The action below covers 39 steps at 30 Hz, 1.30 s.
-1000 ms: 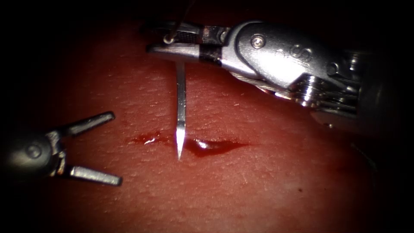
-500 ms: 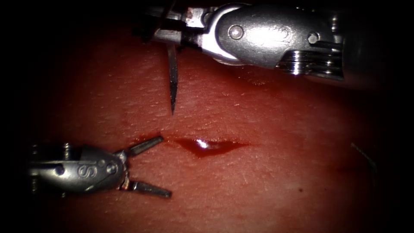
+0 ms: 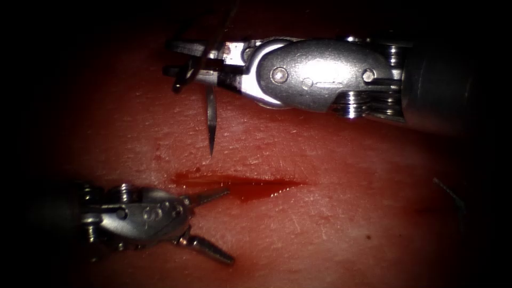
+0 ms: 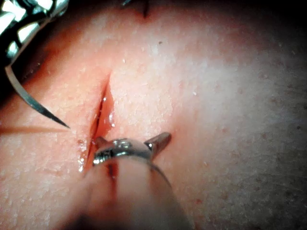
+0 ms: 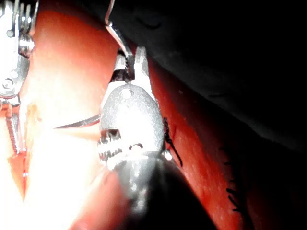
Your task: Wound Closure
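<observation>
Needle (image 3: 211, 125) gripped near its tail by right tool (image 3: 184, 64), tip clear above cut (image 3: 240, 184); left tool (image 3: 213, 224) spread wide, empty, one jaw touching cut on tissue (image 3: 346, 213).

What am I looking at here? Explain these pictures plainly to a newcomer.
This is a two-armed surgical practice robot sewing a cut in pork tissue. The endoscope view looks down from above and in front; the other two come from cameras near each arm's wrist. The right end effector, entering from the right, is shut on a curved needle near its rear end, tip hanging above the tissue, not in it. Dark thread trails from there. The left end effector is open, holding nothing, one jaw at the cut, where red fluid pools.
</observation>
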{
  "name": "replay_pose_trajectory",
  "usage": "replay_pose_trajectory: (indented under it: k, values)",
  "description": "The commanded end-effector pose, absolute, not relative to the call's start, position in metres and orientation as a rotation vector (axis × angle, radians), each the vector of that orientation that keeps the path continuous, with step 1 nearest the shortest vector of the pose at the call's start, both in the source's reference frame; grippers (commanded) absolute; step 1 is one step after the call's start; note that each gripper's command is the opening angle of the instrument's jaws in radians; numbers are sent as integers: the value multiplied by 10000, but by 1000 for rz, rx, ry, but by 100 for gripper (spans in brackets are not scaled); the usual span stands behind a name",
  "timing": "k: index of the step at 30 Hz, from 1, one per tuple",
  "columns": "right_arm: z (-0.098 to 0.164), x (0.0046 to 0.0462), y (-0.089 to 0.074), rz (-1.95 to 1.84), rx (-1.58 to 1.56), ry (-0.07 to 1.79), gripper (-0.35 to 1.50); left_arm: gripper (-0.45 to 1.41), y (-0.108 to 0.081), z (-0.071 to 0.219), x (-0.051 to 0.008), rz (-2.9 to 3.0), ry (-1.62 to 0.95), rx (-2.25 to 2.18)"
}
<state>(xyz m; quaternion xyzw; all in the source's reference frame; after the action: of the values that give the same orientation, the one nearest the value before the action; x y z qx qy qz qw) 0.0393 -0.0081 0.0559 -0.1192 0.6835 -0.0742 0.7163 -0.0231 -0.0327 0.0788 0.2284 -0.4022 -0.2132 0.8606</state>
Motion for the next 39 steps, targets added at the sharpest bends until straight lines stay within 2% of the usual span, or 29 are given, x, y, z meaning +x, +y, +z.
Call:
replay_pose_trajectory:
  k: [1, 24, 32, 39]
  values:
    - [559, 402, -78, -169, -273, 1518, -35, 71, -329, 794, -236, -442, -838, 482]
    - [581, 400, -97, -338, -428, 1491, -35, 73, -330, 769, -232, -408, -838, 525]
    - [611, 412, -164, -494, -514, 1442, -35, 78, -324, 732, -218, -414, -841, 545]
    - [637, 392, -199, -535, -516, 1432, -35, 76, -316, 680, -208, -424, -860, 580]
